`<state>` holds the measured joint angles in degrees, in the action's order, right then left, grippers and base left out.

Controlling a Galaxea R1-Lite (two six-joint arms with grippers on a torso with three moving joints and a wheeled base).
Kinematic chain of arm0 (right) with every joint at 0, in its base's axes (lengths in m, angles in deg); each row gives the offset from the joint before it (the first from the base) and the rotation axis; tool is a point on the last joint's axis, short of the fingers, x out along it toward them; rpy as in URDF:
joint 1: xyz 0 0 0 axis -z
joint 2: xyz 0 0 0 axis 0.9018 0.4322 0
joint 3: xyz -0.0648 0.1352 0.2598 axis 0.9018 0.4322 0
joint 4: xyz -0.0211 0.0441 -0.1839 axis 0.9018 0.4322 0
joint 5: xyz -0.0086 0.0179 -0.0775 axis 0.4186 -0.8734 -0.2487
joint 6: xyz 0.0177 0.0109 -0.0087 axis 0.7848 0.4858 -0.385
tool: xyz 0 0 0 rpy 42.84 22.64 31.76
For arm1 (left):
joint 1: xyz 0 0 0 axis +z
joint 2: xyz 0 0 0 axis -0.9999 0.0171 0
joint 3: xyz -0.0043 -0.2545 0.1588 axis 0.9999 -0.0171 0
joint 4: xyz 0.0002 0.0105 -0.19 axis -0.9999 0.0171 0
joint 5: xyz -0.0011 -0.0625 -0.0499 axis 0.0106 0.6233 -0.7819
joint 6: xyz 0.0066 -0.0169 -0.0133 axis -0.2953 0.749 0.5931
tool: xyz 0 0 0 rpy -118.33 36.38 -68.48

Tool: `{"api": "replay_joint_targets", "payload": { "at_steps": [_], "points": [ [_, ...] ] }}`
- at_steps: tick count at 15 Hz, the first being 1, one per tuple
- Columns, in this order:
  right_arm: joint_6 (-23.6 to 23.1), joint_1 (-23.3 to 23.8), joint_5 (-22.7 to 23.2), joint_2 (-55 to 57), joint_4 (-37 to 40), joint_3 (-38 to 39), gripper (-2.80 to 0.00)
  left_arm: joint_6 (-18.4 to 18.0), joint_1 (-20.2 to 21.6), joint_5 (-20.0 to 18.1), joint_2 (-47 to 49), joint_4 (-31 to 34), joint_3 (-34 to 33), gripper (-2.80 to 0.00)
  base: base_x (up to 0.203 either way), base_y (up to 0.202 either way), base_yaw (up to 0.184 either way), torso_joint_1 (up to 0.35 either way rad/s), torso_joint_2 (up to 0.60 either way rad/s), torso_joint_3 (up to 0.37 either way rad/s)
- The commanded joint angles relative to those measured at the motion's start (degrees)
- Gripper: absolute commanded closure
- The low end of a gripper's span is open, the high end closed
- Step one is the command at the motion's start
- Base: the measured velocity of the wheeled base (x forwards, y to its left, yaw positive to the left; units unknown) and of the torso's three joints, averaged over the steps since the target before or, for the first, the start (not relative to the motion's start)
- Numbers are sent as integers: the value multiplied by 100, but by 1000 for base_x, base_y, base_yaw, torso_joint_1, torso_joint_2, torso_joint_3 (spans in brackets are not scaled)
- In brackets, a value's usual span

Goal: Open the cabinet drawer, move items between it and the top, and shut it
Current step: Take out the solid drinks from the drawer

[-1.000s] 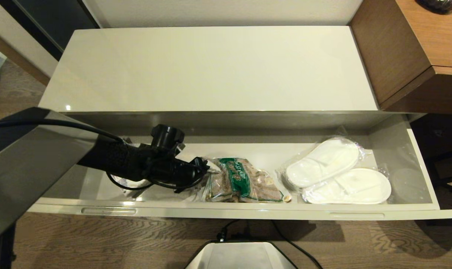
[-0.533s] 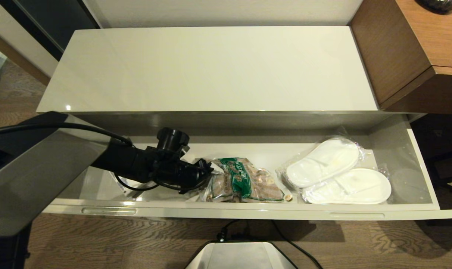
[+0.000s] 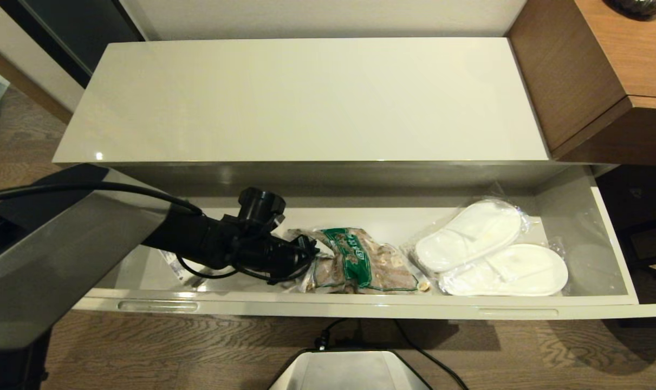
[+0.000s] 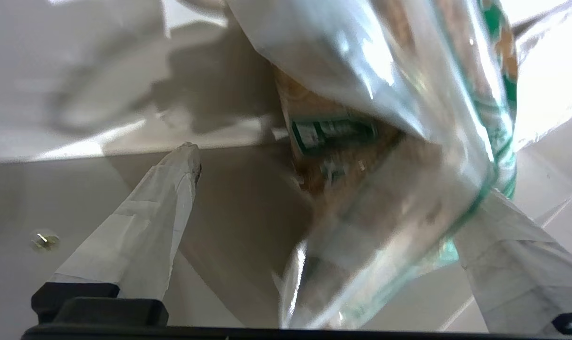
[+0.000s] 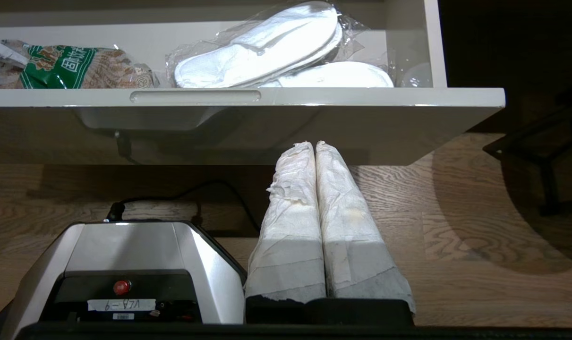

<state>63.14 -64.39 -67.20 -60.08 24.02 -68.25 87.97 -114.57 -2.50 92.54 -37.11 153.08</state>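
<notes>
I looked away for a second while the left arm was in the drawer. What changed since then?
The left claw, open, slid along the drawer toward the snack bag; its fingers now straddle the bag's end, not yet closed. The bag was nudged slightly toward the slippers. Slippers, drawer, bare cabinet top and the shut right claw are as they were.

Your stock, by material:
- Cabinet drawer [image 3: 360, 310]: smooth, glossy beige-grey.
- Top [image 3: 306, 97]: your glossy cream surface.
- Bag [image 3: 360, 260]: clear crinkled plastic with a green printed band.
- Slippers [image 3: 490, 254]: white cloth in clear wrap.
- Right gripper [image 5: 316, 146] fingers [image 5: 290, 226]: wrinkled white tape.
- Floor [image 3: 197, 352]: wood grain, matt.
- Side cabinet [image 3: 577, 81]: brown wood.
</notes>
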Motion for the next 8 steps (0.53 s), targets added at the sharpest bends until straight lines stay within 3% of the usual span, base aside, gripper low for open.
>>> {"api": "replay_joint_targets", "payload": {
  "at_steps": [1,8],
  "points": [
    [0,0,0,-72,1,26,0,15,-100,-12,-128,-16,5,-280,0,0,0,0,0,0],
    [0,0,0,-72,1,18,0,6,-276,295,-41,-16,110,-280,0,0,0,0,0,0]
  ]
}}
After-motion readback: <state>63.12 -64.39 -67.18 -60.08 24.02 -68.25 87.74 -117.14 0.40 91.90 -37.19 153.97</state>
